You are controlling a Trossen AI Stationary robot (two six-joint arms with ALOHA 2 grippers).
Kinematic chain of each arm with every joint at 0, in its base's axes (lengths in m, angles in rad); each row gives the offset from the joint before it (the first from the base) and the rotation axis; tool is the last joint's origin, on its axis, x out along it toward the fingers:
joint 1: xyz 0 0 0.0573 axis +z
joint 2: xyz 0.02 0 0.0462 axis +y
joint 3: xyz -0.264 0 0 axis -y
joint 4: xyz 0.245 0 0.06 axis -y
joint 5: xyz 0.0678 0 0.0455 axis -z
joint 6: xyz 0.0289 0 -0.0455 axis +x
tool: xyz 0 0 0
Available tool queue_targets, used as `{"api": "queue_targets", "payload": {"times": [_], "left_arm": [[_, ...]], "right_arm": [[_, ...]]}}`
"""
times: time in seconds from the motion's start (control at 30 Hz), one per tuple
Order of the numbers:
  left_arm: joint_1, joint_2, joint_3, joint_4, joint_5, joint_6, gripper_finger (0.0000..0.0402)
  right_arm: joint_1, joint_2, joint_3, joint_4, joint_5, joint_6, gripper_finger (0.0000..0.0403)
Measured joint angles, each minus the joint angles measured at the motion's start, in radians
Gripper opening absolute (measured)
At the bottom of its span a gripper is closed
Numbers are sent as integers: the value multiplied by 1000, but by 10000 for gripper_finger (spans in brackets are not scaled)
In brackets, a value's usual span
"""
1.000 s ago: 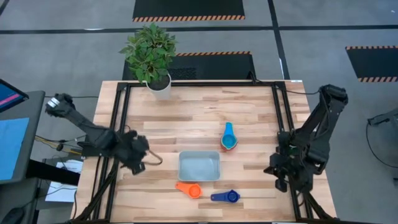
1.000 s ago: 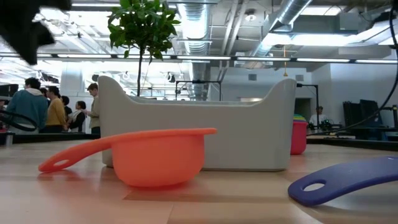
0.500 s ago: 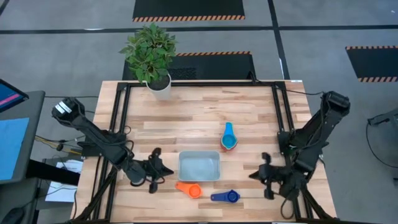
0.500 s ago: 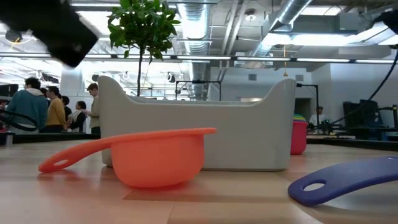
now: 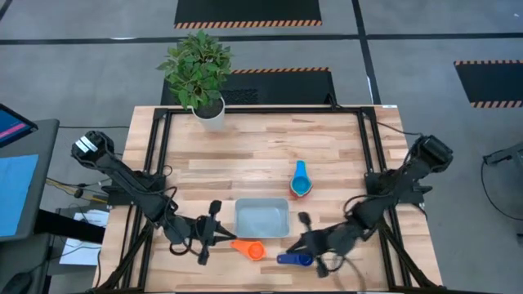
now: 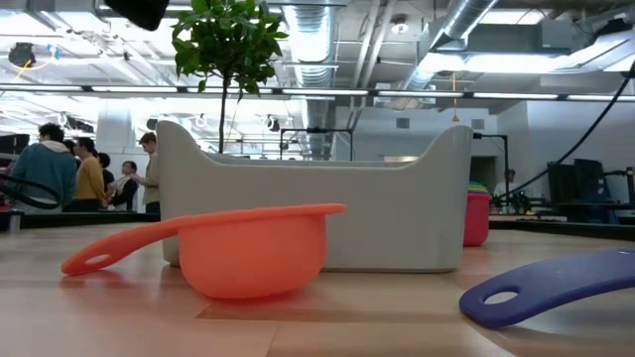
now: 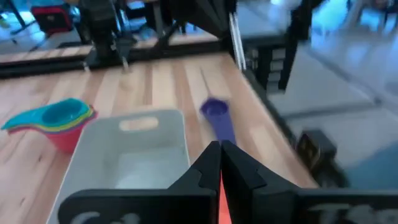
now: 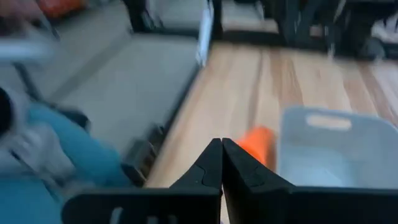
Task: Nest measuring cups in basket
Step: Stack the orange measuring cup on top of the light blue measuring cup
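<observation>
The pale basket (image 5: 261, 203) stands on the table near its near edge. An orange cup (image 5: 250, 249) and a dark blue cup (image 5: 297, 259) lie on the wood in front of it. A nested stack of cups (image 5: 300, 181), light blue on top, stands beyond the basket's right end. My left gripper (image 5: 222, 232) hovers shut, left of the orange cup and pointing toward it. My right gripper (image 5: 301, 242) hovers shut just beyond the dark blue cup, pointing left. In the low view the orange cup (image 6: 253, 253) rests on its bowl and no finger reaches it.
A white plant pot (image 5: 210, 115) stands at the far edge, left of centre. Black frame rails run along the table's left and right sides. Bare wood lies between the basket and the pot. People stand in the room behind the table.
Both arms have swung in from the table's side edges toward its near middle. The left gripper has moved right toward the orange cup, the right gripper left toward the dark blue cup. The cups and the basket have stayed where they were.
</observation>
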Motion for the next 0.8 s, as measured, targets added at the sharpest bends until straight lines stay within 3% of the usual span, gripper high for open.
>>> {"api": "queue_targets", "payload": {"times": [0.13, 0.23, 0.53, 0.8], "left_arm": [[-25, -6, 50, -243, -9, -31, 0], [-40, -6, 99, -434, -20, -87, 0], [-61, -7, 196, -812, 0, -276, 0], [-62, -6, 202, -941, 32, -397, 0]], "right_arm": [[-57, 134, 223, -340, -34, 0, 28], [-86, 230, 364, -474, -65, 8, 32], [-139, 456, 617, -572, -314, -79, 69], [-175, 597, 707, -566, -329, -81, 151]]}}
